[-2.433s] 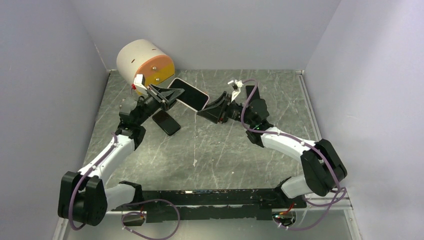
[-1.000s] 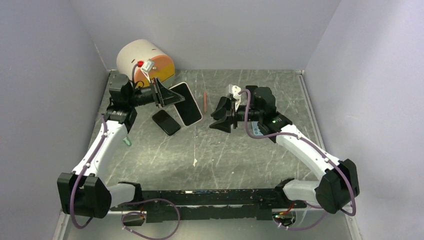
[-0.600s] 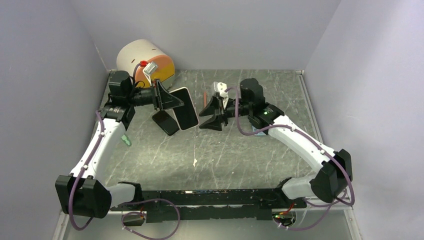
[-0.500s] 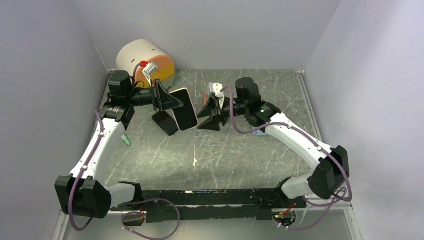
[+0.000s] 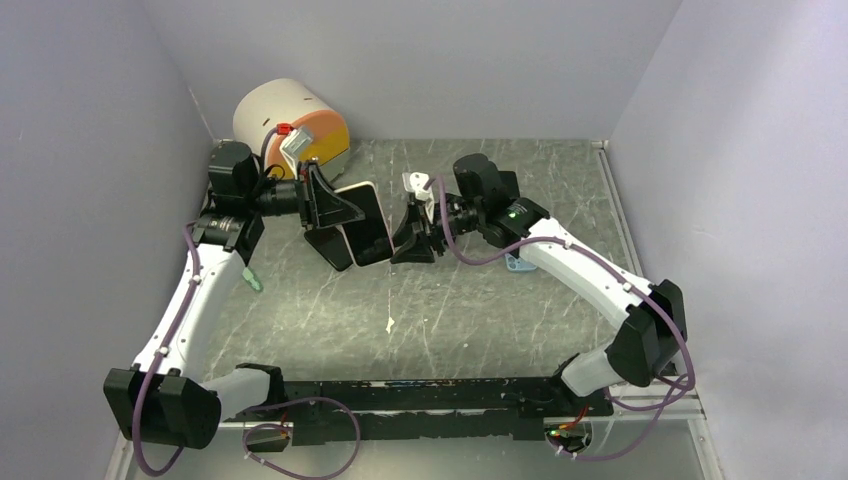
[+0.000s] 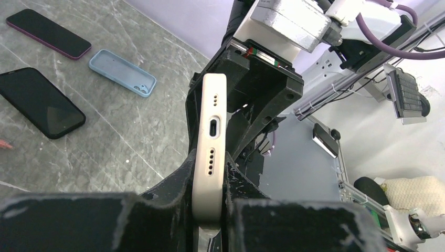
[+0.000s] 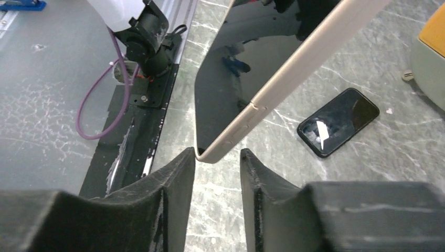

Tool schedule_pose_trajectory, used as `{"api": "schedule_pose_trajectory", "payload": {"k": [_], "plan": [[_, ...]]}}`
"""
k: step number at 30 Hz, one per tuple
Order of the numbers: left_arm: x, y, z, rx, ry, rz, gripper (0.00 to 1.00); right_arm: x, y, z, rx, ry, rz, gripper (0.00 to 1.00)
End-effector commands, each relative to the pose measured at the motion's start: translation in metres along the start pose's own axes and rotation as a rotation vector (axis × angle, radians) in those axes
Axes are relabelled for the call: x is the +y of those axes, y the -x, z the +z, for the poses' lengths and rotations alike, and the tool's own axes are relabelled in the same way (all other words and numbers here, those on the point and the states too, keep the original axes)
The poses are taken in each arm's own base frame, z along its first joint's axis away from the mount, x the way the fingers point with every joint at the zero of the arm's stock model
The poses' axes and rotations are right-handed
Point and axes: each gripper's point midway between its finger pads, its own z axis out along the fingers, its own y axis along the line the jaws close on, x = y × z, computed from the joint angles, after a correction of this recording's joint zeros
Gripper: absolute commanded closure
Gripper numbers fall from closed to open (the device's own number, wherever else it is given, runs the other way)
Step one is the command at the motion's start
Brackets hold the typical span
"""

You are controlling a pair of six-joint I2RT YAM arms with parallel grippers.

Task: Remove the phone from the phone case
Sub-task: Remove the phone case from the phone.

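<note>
My left gripper (image 5: 335, 208) is shut on a phone in a cream case (image 5: 366, 224) and holds it on edge above the table. In the left wrist view the phone's bottom edge with its charging port (image 6: 214, 137) stands up between my fingers (image 6: 173, 184). My right gripper (image 5: 408, 238) is open right next to the phone's right edge. In the right wrist view the cased phone (image 7: 273, 79) slants across the frame with its dark screen facing left. Its lower corner sits just between the tips of my open right gripper (image 7: 216, 157), close to the left finger (image 7: 176, 176).
A black phone (image 5: 328, 246) lies on the table under the held phone and also shows in the right wrist view (image 7: 338, 122). A light blue case (image 6: 122, 73) and a purple-edged phone (image 6: 47, 34) lie on the table. A white and orange cylinder (image 5: 288, 122) stands at the back left.
My right gripper has shifted slightly beside the held phone, its open jaws now at the phone's corner. My left gripper has turned the phone more upright and shifted it slightly.
</note>
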Motion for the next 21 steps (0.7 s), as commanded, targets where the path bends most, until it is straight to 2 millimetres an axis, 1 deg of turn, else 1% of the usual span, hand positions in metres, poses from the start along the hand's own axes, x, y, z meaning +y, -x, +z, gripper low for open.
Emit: {"api": "schedule_pose_trajectory", "payload": {"k": [1, 7, 11, 13, 17, 21], "plan": [[-0.031, 0.016, -0.005, -0.004, -0.064, 0.129, 0.97, 0.005, 0.02, 0.002, -0.024, 0.047, -0.086, 0.64], [-0.036, 0.013, -0.006, 0.001, -0.083, 0.13, 0.97, 0.007, 0.018, 0.006, -0.012, 0.08, -0.111, 0.78], [-0.04, 0.013, -0.007, 0.008, -0.093, 0.123, 0.97, 0.009, 0.012, 0.01, 0.025, 0.102, -0.18, 0.93], [-0.043, 0.014, -0.007, 0.01, -0.102, 0.123, 0.98, 0.01, 0.008, 0.011, 0.052, 0.113, -0.24, 1.0], [-0.049, 0.014, -0.008, 0.019, -0.131, 0.114, 0.97, 0.011, -0.001, 0.012, 0.13, 0.115, -0.375, 1.0], [-0.056, 0.014, -0.009, 0.028, -0.162, 0.114, 0.98, 0.002, -0.009, 0.014, 0.228, 0.068, -0.478, 1.0]]}}
